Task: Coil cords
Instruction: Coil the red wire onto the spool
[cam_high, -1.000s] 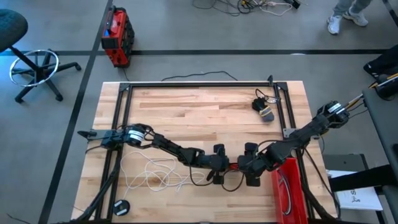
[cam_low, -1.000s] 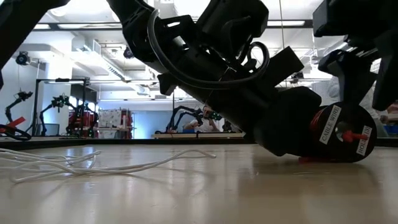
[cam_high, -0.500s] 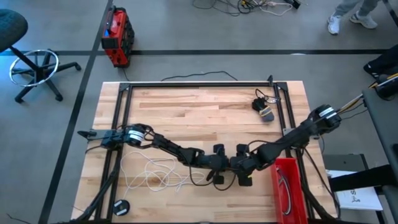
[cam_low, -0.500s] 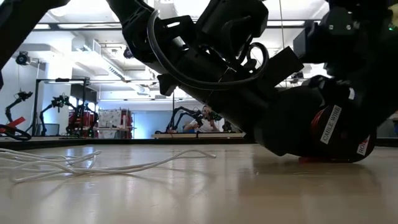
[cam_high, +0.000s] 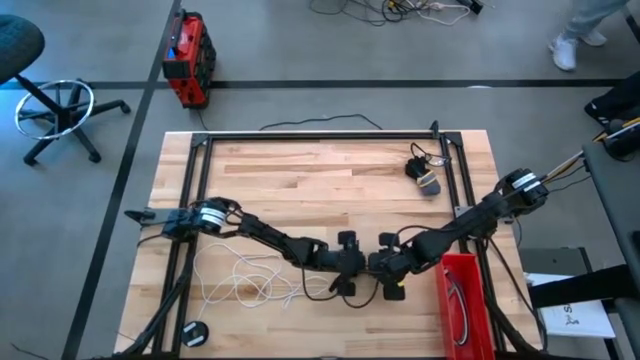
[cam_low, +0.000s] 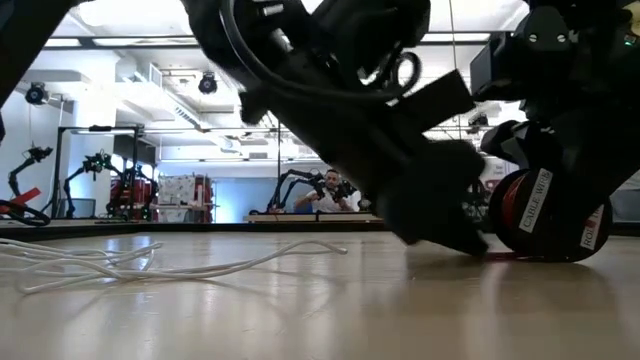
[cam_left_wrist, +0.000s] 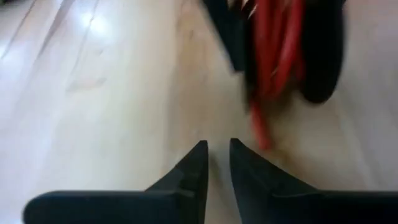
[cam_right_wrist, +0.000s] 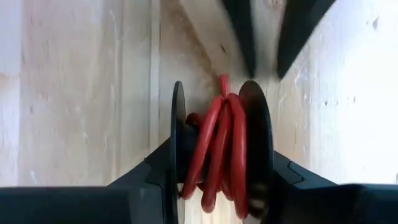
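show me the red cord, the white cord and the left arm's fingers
red cord (cam_right_wrist: 225, 149), right wrist view, on the middle turns wound on the spool
white cord (cam_high: 245, 280), high view, middle of the loose tangle
left arm's fingers (cam_left_wrist: 193, 169), left wrist view, on one finger's tip

Red toolbox (cam_high: 186, 58) and office chair (cam_high: 40, 95) flank the table (cam_high: 330, 190).
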